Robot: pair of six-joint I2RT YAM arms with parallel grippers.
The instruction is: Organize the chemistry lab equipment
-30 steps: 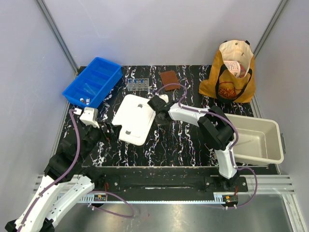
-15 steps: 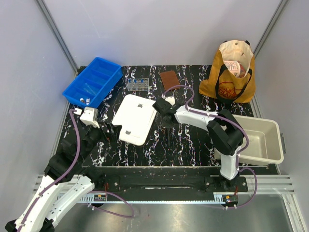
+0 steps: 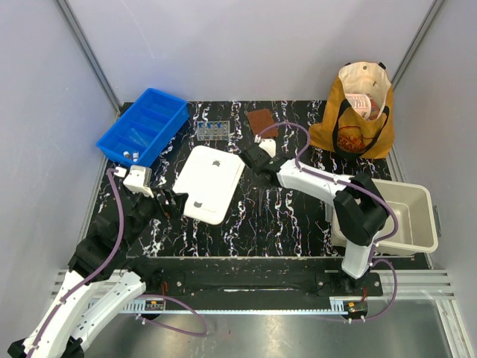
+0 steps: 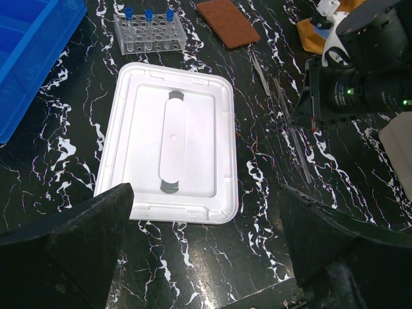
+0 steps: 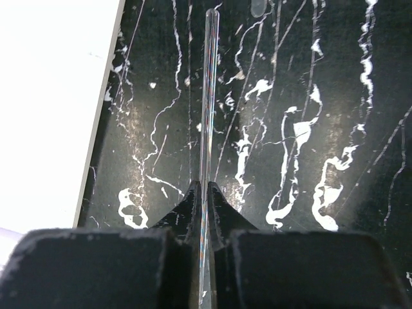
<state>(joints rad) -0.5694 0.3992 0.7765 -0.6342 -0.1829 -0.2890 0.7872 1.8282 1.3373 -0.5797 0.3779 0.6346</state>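
My right gripper (image 5: 203, 187) is shut on a thin clear glass rod (image 5: 207, 96) that points ahead over the black marble table, just right of a white lid (image 5: 51, 109). In the top view this gripper (image 3: 250, 156) is beside the lid's (image 3: 210, 183) far right corner. My left gripper (image 4: 205, 199) is open and empty, high over the table at the lid's (image 4: 170, 145) left side. A clear tube rack (image 4: 149, 35) holds three blue-capped tubes. A thin metal tool lies right of the lid. White-capped vials (image 3: 130, 154) sit in the blue bin (image 3: 153, 112).
A brown pad (image 3: 261, 121) lies at the back near the rack (image 3: 212, 130). A tan tote bag (image 3: 358, 112) stands at the back right. A beige tub (image 3: 417, 198) sits at the right edge. The blue bin overhangs the back left corner.
My right gripper has moved towards the back and right with the rod, away from the lid's edge. The left arm has not moved.
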